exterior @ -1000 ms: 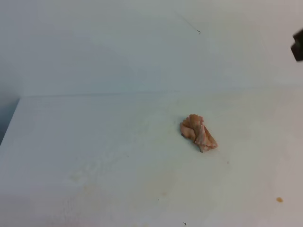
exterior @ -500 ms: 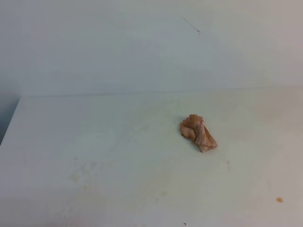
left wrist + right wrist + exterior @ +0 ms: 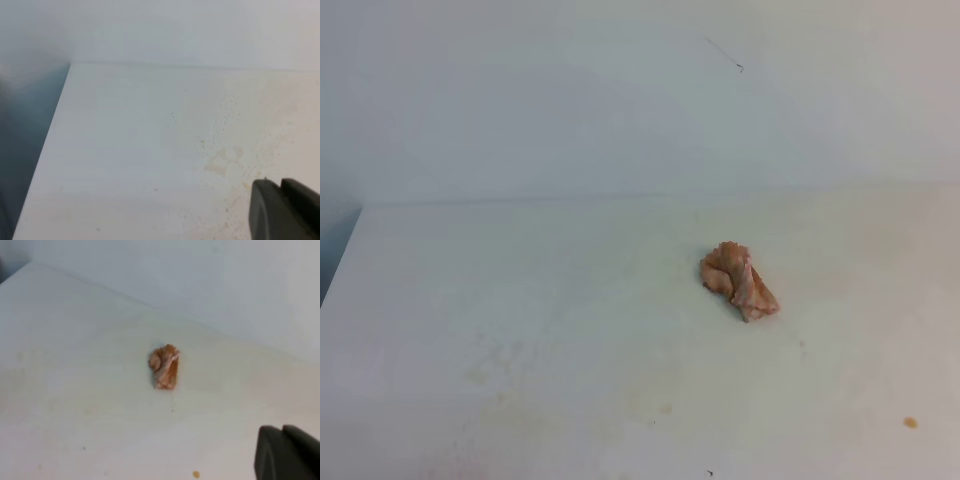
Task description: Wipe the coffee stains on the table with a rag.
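Although it lies loose and alone, the rag sits right of centre in the high view, a wadded lump of pinkish-tan cloth with orange-brown patches, resting on the table with nothing touching it. In the right wrist view it shows just above the middle of the frame. It looks soft, light and damp; it should crush easily under a grip and drag rather than slide cleanly. The raised wrinkled crest at its upper left end seems the best place to take hold, pinching down across the folds.

No joined puddle of coffee is visible now. Only faint yellowish smudges remain toward the lower left of the high view, seen again at the centre right of the left wrist view, so the wiping seems largely done. A tiny lone orange dot sits near the lower right edge.

At the lower right corner of the right wrist view, the right pincer is pressed together and holds nothing. The left pincer, in the lower right of its own view, also looks closed, though only part shows. No writing, brand or label can be read anywhere.
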You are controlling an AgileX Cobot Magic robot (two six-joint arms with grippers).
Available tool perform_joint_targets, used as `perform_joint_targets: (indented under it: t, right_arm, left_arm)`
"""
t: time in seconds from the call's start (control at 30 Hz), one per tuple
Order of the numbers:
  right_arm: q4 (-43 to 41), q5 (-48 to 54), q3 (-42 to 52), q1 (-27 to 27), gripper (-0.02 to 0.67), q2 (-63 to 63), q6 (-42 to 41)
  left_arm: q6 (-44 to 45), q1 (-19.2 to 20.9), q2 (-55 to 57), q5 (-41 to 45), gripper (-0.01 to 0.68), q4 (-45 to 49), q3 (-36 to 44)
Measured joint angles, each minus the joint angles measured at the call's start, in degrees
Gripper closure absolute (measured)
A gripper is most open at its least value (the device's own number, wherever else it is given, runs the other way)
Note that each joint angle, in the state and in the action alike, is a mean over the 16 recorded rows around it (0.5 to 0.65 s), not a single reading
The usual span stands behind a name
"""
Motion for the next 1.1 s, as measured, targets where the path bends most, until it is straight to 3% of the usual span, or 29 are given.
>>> perform_joint_targets:
  t: [0.23, 0.4, 0.8, 1.1]
  right_arm:
    - [-4.9, -3.3, 2.9, -5.9, 0.651, -11.3, -1.4]
    - [-8.7, -13.0, 10.8, -9.8, 0.651, -21.8, -2.4]
    - [-4.4, -44.0, 47.0, -17.6, 0.651, -38.3, -2.4]
    - [2.2, -49.6, 69.1, -22.9, 0.651, -39.4, -1.9]
  left_arm:
    - [0.0, 0.0, 0.0, 0.1, 0.677, 0.0, 0.0]
    - [0.0, 0.0, 0.0, 0.0, 0.677, 0.0, 0.0]
    - [0.0, 0.0, 0.2, -0.1, 0.677, 0.0, 0.0]
    - [0.0, 0.0, 0.2, 0.1, 0.677, 0.0, 0.0]
